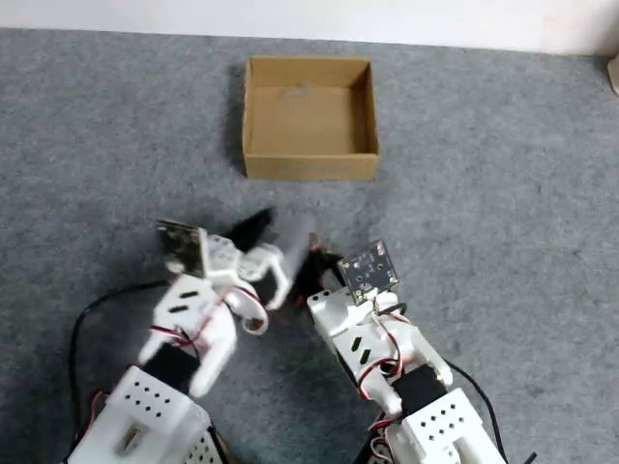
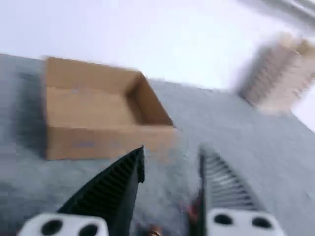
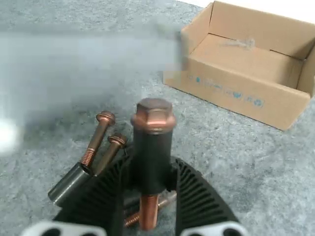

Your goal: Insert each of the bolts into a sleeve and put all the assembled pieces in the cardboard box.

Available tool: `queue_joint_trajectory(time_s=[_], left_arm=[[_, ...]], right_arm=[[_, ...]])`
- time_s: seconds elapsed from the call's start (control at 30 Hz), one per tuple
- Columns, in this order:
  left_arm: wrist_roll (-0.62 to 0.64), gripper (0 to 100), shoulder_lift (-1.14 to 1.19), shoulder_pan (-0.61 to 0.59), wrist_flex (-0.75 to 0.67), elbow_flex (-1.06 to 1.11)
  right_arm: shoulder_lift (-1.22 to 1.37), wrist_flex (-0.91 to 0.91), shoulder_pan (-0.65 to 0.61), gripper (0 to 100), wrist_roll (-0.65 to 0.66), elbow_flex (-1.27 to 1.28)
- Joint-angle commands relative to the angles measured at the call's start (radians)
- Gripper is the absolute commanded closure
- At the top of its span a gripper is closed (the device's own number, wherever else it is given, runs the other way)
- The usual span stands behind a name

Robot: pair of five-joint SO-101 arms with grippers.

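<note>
**Bolted sleeve pinched in the right gripper, short of the box**

A dark sleeve (image 3: 151, 147) is standing upright between the fingers of the right gripper (image 3: 151, 167), whose jaws are pinching it from both sides. A copper bolt (image 3: 153, 115) is running through it, its hex head sitting on the sleeve's upper end and its threaded tip poking out below the fingers.

On the grey carpet (image 1: 503, 193) just beside this gripper, a loose bolt (image 3: 98, 137) is lying with its threaded end at the mouth of a silver sleeve (image 3: 69, 187); whether the tip is entering it cannot be told. A second loose bolt (image 3: 112, 147) is lying alongside the first, nearly parallel, with its shank passing behind a finger.

The left gripper (image 2: 172, 152) is hanging above the carpet with its jaws spread and nothing between them, pointing toward the cardboard box (image 1: 309, 166).

In the high view the box is sitting open-topped in the upper centre of the frame, well apart from the held piece. The two arms are coming up from the lower left and lower right, and their grippers are meeting close together in the centre, below the box. In the left wrist view a pale ribbed block (image 2: 280, 73), blurred, is standing at the carpet's far edge.
</note>
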Motion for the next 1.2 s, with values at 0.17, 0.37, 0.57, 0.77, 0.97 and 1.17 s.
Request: queue_joint_trajectory(time_s=[0.17, 0.37, 0.57, 0.77, 0.97, 1.17], left_arm=[[0.058, 99, 0.001, -0.228, 0.000, -0.054], [0.058, 99, 0.002, -0.375, 0.055, -0.047], [0.057, 99, 0.002, -0.392, 0.141, -0.062], [0.057, 99, 0.002, -0.392, 0.141, -0.059], [0.057, 99, 0.002, -0.392, 0.144, -0.054], [0.057, 99, 0.002, -0.386, 0.143, -0.047]], right_arm=[[-0.007, -0.004, 0.013, 99.4, -0.012, -0.058], [0.001, -0.001, 0.013, 99.4, -0.009, -0.058], [0.004, 0.038, 0.101, 99.4, -0.006, -0.107], [0.259, 0.203, 0.237, 99.4, -0.005, -0.553], [0.878, 0.366, 0.234, 99.4, -0.005, -1.224], [1.523, 0.691, 0.239, 99.4, 0.063, -1.983]])
